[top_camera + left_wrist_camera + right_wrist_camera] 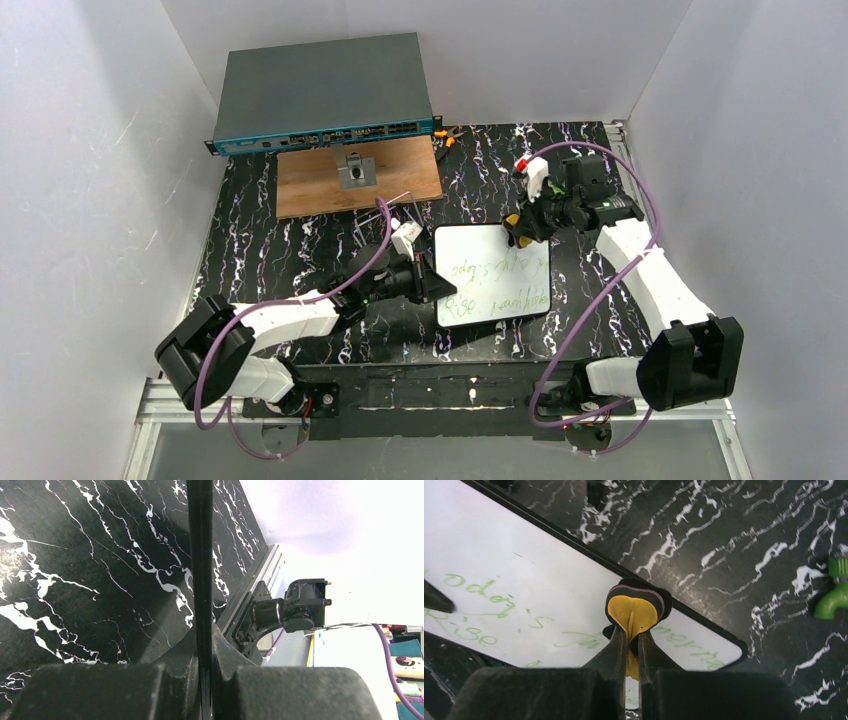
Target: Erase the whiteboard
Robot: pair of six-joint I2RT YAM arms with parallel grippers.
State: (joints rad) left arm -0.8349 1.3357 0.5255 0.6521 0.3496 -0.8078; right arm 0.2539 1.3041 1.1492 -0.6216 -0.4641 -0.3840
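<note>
The whiteboard (490, 290) is held up above the black marbled table, white with a thin black rim and green handwriting. My left gripper (440, 285) is shut on its left edge. In the left wrist view the rim (200, 555) runs edge-on as a thin dark strip up from between the fingers of this gripper (204, 635). My right gripper (520, 230) is over the board's far right part, shut on a yellow and black eraser pad (633, 609). In the right wrist view the pad rests at the board's (524, 580) rim, ahead of the gripper (633, 636).
A brown wooden panel (300, 185) with a small metal fitting (356, 173) lies at the back left, a grey network box (322, 90) behind it. Orange-handled tools (447, 135) lie at the back. A green object (835, 592) sits right of the board. White walls enclose the table.
</note>
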